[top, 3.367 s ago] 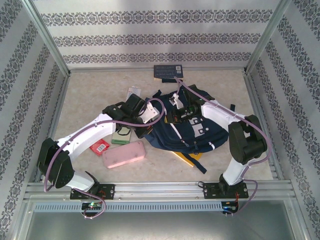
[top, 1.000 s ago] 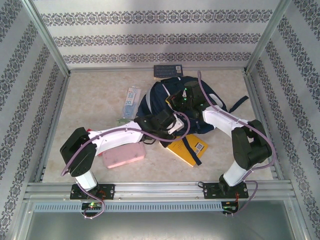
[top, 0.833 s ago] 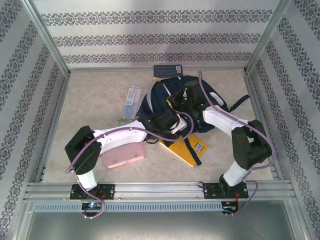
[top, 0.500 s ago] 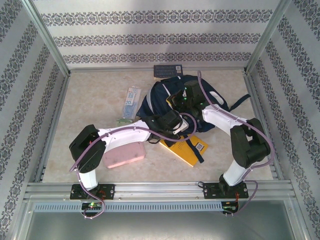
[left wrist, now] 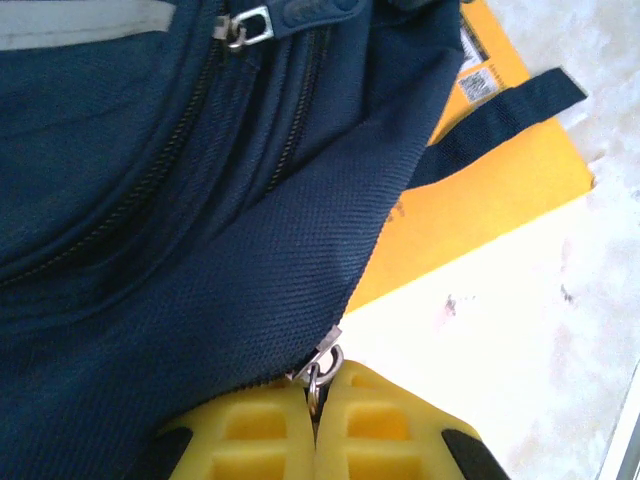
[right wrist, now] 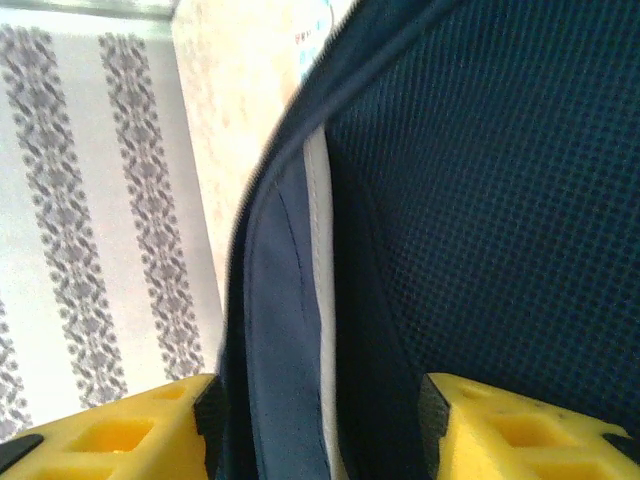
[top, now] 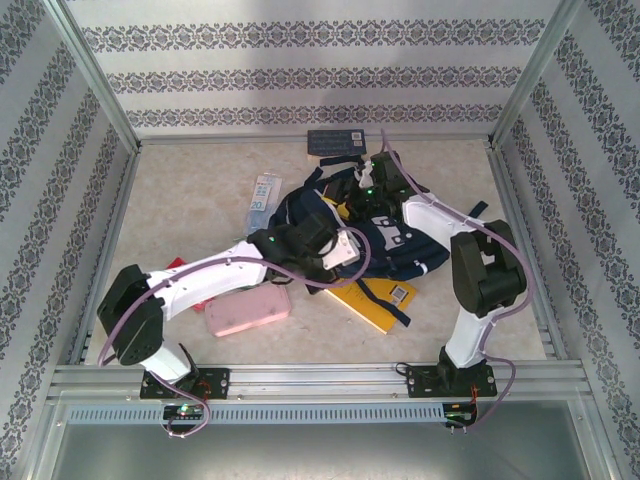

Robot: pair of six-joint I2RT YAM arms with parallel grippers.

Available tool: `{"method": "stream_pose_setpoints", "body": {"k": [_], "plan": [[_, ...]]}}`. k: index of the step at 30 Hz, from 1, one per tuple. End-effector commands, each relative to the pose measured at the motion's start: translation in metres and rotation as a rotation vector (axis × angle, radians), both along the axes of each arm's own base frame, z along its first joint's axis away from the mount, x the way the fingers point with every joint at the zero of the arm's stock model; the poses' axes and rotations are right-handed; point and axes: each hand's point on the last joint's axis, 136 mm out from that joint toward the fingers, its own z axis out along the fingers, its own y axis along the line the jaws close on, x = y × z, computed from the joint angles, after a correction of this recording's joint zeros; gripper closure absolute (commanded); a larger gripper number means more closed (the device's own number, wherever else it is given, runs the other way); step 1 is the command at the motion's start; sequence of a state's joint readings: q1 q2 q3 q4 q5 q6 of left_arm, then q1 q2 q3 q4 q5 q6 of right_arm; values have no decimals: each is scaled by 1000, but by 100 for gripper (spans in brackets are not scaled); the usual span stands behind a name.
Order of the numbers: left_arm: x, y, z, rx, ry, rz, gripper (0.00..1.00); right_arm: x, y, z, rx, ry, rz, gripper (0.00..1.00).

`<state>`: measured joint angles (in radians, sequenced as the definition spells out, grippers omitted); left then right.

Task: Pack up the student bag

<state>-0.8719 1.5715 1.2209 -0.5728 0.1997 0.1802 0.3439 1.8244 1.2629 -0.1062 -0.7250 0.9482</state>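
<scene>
The left arm has drawn back toward the lower left, and the right gripper (top: pixel 366 190) has shifted up-frame, its jaws now parted with the bag's rim running between them. One student bag (top: pixel 395 250) lies mid-frame, partly over one yellow book (top: pixel 372 300) — one pink case (top: pixel 248 310) sits lower left. The left gripper (left wrist: pixel 315 395) is pinched tight on one zipper pull (left wrist: pixel 322 358).

— What colour is the bag (top: pixel 425 258)?
— Navy, with a grey stripe and a silver zip pull (left wrist: pixel 322 362).
— And nearer?
— A yellow book (top: pixel 375 303). Left of it is a pink case (top: pixel 248 310).
— The table (top: pixel 190 190) and walls (top: pixel 300 75)?
— Beige marbling, and white with grey floral bands. The left gripper (left wrist: pixel 315 420) is yellow.
</scene>
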Motion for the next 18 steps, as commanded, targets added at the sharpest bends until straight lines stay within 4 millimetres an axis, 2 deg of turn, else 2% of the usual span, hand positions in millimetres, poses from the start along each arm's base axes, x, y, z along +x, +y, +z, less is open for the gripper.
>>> {"method": "stream_pose_setpoints", "body": {"k": [1,5,9,15,18], "plan": [[-5,16,8,-10,24,-50,100,-13,7,9,-11,-66,172,43],[-6,29,2,30,39,-51,100,-22,10,6,-7,-37,222,43],[-3,44,4,17,40,-33,100,-37,14,-1,-42,-34,283,44],[0,50,9,-11,32,-31,100,-60,34,-15,-133,-26,418,45],[0,51,8,-15,33,-38,100,-68,49,-17,-100,-17,478,52]]}}
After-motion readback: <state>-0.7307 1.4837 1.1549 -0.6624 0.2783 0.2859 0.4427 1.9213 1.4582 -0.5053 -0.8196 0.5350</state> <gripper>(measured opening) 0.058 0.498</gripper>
